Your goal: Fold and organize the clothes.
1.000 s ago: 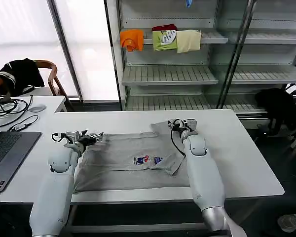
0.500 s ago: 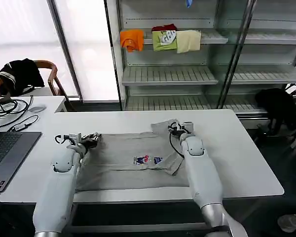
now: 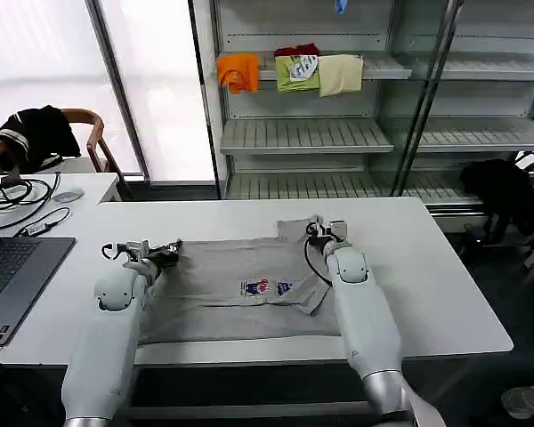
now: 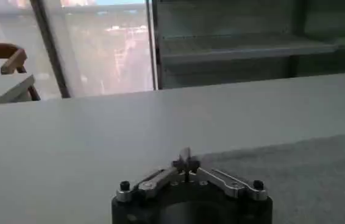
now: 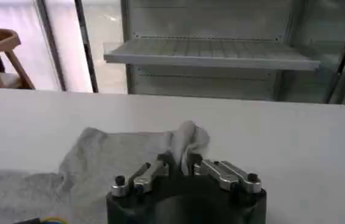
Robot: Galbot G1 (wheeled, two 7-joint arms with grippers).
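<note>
Soft matt grey cloth shirt (image 3: 240, 289), smooth matt white table (image 3: 445, 294), metal shelves (image 3: 307, 135)

— How many shirts by the pincers?
— One grey shirt (image 3: 240, 289), spread between the left gripper (image 3: 165, 255) and the right gripper (image 3: 319, 233), each pinching a fold of it.
— And beyond them?
— Four garments (image 3: 289, 69) draped on a shelf (image 3: 378, 64), far behind both pincers. One laptop (image 3: 9, 276) sits outboard of the left pincer.

No words, numbers or brand names can be read. The grey shirt (image 3: 240, 289) on the table carries a small red and blue chest print (image 3: 267, 287), too small to make out as lettering.
</note>
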